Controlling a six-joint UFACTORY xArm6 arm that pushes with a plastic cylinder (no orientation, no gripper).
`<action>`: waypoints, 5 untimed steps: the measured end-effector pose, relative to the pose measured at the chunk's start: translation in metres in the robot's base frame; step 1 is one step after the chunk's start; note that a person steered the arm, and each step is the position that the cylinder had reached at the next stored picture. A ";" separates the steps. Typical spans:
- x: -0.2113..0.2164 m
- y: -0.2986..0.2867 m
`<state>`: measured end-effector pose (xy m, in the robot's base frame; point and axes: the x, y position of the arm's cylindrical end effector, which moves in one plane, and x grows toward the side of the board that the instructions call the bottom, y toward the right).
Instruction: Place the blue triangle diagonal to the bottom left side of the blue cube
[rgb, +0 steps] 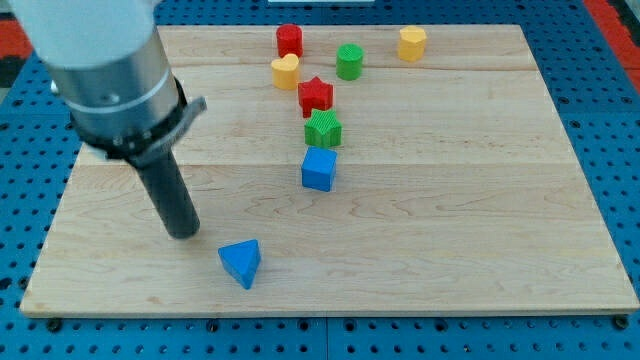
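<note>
Surface: wooden board (480, 250) is lying on a blue perforated table (20, 120).
Landmark: blue cube (319, 169) is sitting near the board's middle; every place below is being given from it.
Blue triangle (241, 263): it is lying nearest the view's bottom, down and to the view's left of the cube, well apart from it.
Tip (183, 232): the rod is carrying no jaws, so nothing is being clenched or released; the tip is resting further to the view's left than the triangle, near it but not touching.
Green star (323, 129): it is sitting just above the landmark, almost touching.
Red star (315, 95): it is sitting above that.
Far blocks: yellow heart (285, 71), green cylinder (349, 61), red cylinder (290, 40) and yellow hexagon (411, 43) are lying toward the view's top.
Progress: the triangle is already lying on the wanted diagonal; closing the gap is probably remaining.
</note>
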<state>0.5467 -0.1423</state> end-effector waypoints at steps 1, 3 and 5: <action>0.032 -0.008; 0.041 0.056; 0.018 0.113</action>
<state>0.5647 -0.0293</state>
